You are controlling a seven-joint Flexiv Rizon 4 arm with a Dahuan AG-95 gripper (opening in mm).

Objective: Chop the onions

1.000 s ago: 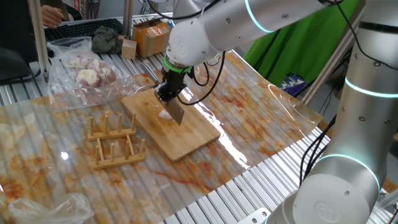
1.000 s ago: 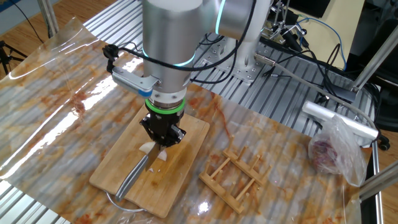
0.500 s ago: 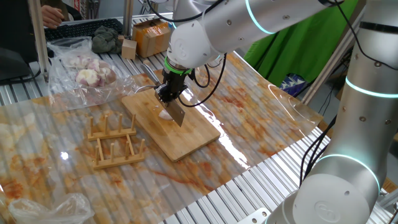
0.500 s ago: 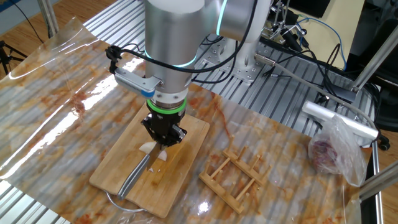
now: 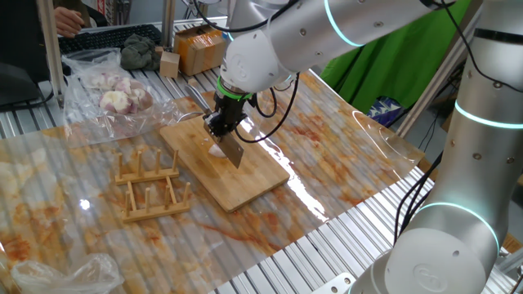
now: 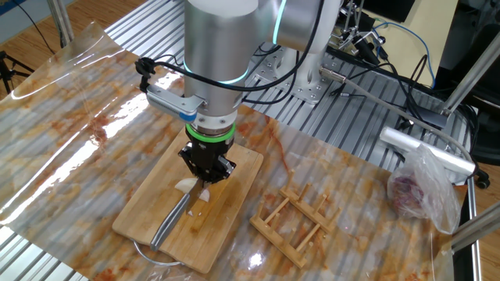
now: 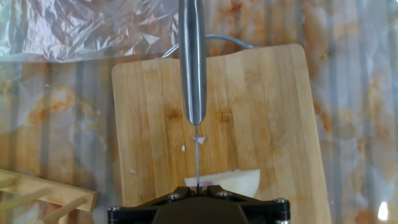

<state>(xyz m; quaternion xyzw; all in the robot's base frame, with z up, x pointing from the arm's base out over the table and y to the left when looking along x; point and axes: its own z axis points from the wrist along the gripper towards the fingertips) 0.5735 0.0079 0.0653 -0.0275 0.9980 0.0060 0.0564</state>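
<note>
My gripper point(image 6: 207, 170) is shut on a knife, above the wooden cutting board point(image 6: 234, 203). The knife's steel handle point(image 7: 193, 62) points away from me in the hand view, and its thin blade point(image 7: 197, 158) runs edge-on down to the onion point(image 7: 233, 180). The onion is a pale cream wedge lying on the board under the blade. In the other fixed view, onion pieces point(image 6: 186, 185) lie on both sides of the blade. In one fixed view the gripper point(image 5: 222, 126) holds the blade point(image 5: 231, 151) over the board point(image 5: 245, 175).
A wooden rack point(image 5: 153, 188) stands left of the board and shows in the other fixed view point(image 6: 293, 222). A plastic bag of pinkish onions point(image 5: 114, 98) lies at the back left. Tiny onion bits point(image 7: 200, 140) lie on the board. A person's hands point(image 5: 69, 18) are at the back.
The arm has shifted very slightly, by a few pixels in both fixed views; the knife stays at the onion on the board.
</note>
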